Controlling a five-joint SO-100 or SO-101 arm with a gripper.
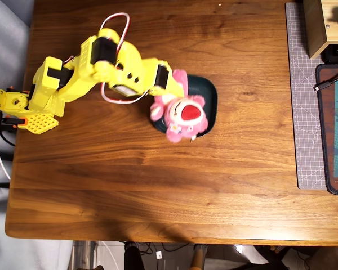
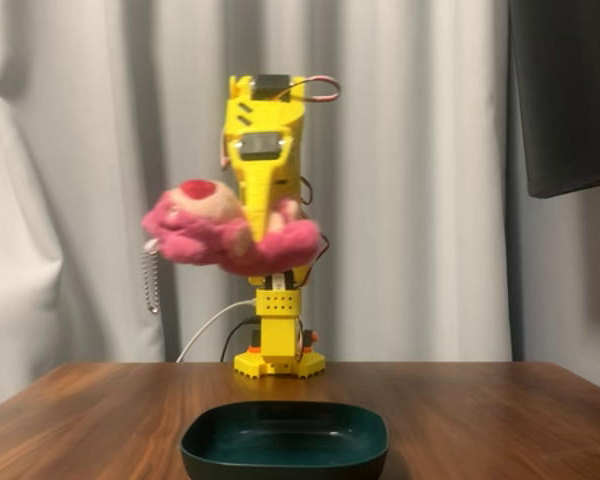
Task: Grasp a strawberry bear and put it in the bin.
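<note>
The strawberry bear (image 2: 220, 232) hung high above the bin (image 2: 285, 443) in the fixed view, clamped in the gripper (image 2: 263, 228) with its keychain (image 2: 151, 278) dangling free. The overhead view showed the bear (image 1: 183, 117) overlapping the bin's (image 1: 208, 95) left side (height hidden there), and a cutting mat (image 1: 304, 112) far right of the bin.

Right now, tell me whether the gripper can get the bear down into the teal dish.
Probably yes. The gripper holds the strawberry bear high above the empty teal dish, overlapping it in the overhead view, with nothing between them.
</note>
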